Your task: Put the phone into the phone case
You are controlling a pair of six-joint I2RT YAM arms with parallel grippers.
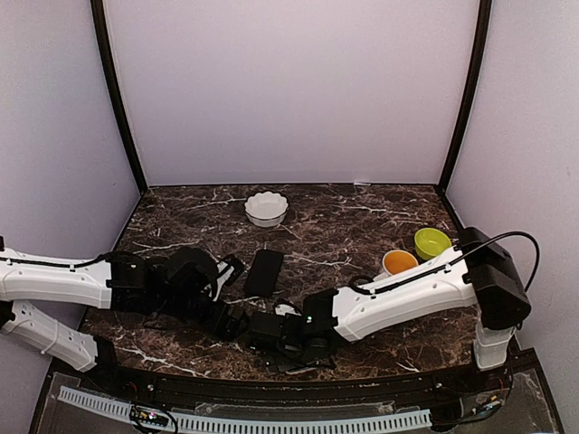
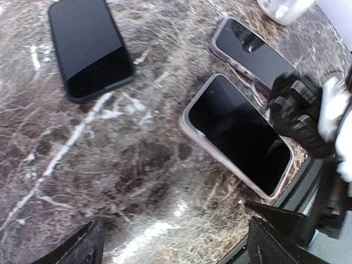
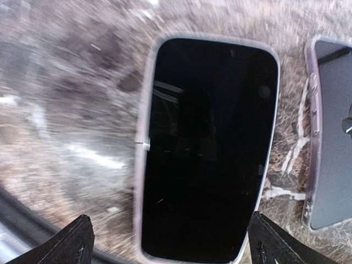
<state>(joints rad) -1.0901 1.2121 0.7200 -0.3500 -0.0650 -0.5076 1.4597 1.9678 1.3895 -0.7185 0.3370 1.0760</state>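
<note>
Hovering low over the near edge of the counter, the right tool has its fingers spread wide and grips nothing. Directly under it the phone lies flat, screen up, close to the counter's front lip. A pale rim runs round the phone, and I cannot tell whether that is its own frame or a thin shell. The left tool, just to the left, is likewise wide open and empty, and looks down on the same spot. Just beside the phone, with a strip of marble between them, lies what looks like another phone in a clear case. Farther back a black phone lies by itself, with a white bowl beyond it and an orange bowl and a green bowl off to the right. By my judgement the fitting is not yet begun: nothing is lifted, and grasping, aligning and pressing in are all left.
</note>
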